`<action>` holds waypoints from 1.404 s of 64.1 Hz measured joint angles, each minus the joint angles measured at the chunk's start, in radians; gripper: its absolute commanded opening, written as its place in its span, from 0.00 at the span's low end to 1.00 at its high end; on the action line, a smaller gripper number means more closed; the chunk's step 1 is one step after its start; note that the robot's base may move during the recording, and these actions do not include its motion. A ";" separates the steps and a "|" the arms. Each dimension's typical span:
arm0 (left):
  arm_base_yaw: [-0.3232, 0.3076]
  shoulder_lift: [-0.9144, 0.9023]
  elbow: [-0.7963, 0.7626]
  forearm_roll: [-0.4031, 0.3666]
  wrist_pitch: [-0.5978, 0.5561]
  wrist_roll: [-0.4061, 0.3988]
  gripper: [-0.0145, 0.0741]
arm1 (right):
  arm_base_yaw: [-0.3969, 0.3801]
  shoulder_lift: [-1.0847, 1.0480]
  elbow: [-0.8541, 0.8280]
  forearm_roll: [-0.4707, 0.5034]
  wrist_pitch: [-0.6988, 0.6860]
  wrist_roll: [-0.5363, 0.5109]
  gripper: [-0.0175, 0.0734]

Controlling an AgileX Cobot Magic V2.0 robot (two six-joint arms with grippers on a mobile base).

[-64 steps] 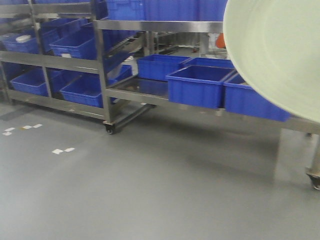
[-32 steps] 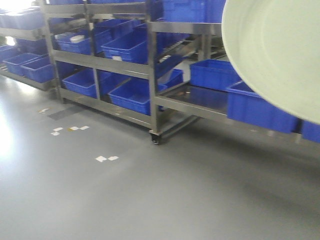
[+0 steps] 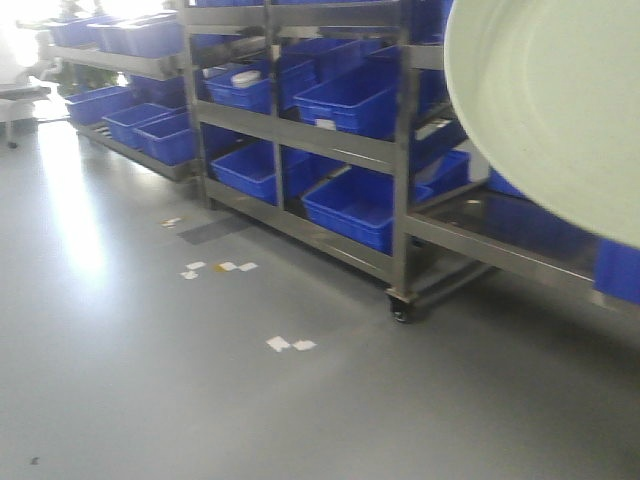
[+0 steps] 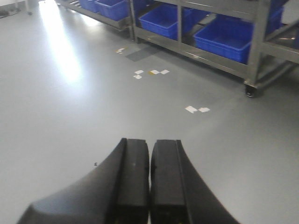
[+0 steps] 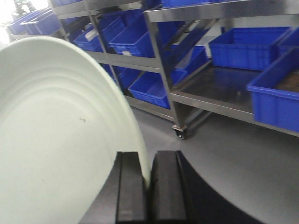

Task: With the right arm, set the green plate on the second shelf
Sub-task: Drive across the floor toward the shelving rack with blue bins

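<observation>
In the exterior front-facing view, the green plate fills the upper right corner. It is very near to the camera and is up in the air, not on any shelf. Its pale inner face with the low rim is turned toward the camera. Behind it stands a steel rack with several levels, and blue bins sit on these levels. The plate hides part of the rack on the right. The rack stands on a caster wheel. On the grey floor lie some small white scraps. No pincer shows in this view.

In the left wrist-mounted view, the left pincer points over the floor. Its two black fingers are together, with only a thin line between them, and nothing is held there. Farther away are the white scraps, the lower levels of the rack with blue bins, and the wheel.

In the right wrist-mounted view, the right pincer is clamped on the rim of the green plate. The edge of the plate goes down between the two black fingers. The plate stands almost on its edge and takes up the left half of the picture; faint rings show on its surface. Beyond it is the rack with blue bins, and one bare steel shelf lies between the bins. The plate is well apart from this shelf.
</observation>
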 measured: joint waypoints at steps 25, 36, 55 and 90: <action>0.000 0.000 0.000 0.000 0.000 0.000 0.30 | 0.000 0.000 0.000 0.000 0.000 0.000 0.25; 0.000 0.000 0.000 0.000 0.000 0.000 0.30 | 0.000 0.000 0.000 0.000 0.000 0.000 0.25; 0.000 0.000 0.000 0.000 0.000 0.000 0.30 | 0.000 0.000 0.000 0.000 0.000 0.000 0.25; 0.000 0.000 0.000 0.000 0.000 0.000 0.30 | 0.000 0.000 0.000 0.000 0.000 0.000 0.25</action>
